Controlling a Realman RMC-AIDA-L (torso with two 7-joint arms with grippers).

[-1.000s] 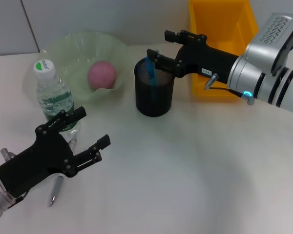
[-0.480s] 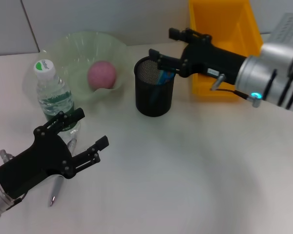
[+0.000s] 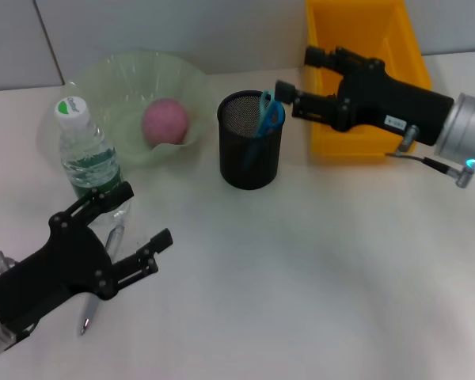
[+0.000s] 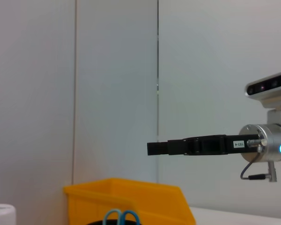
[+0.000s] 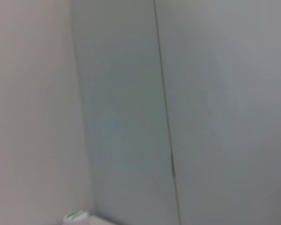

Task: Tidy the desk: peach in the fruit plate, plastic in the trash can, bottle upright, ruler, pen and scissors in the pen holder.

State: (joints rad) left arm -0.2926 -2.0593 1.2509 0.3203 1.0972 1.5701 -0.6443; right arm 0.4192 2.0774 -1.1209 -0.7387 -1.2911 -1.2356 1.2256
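The left tool (image 3: pixel 146 218), fingers apart and empty, hovers low over the tabletop (image 3: pixel 301 301). The pen (image 3: pixel 95 305) lies partly under it, long axis running toward the upright bottle (image 3: pixel 85 154), so this arm is nearer. The scissors (image 3: pixel 263 119) stand in the pen holder (image 3: pixel 250 150); the right tool (image 3: pixel 299 79), spread and empty, hangs just beside its rim.

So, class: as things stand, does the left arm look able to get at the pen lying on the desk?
Probably yes. The left tool, open, hovers right over the pen lying on the desk. The upright bottle stands close beside, but nothing covers the pen.
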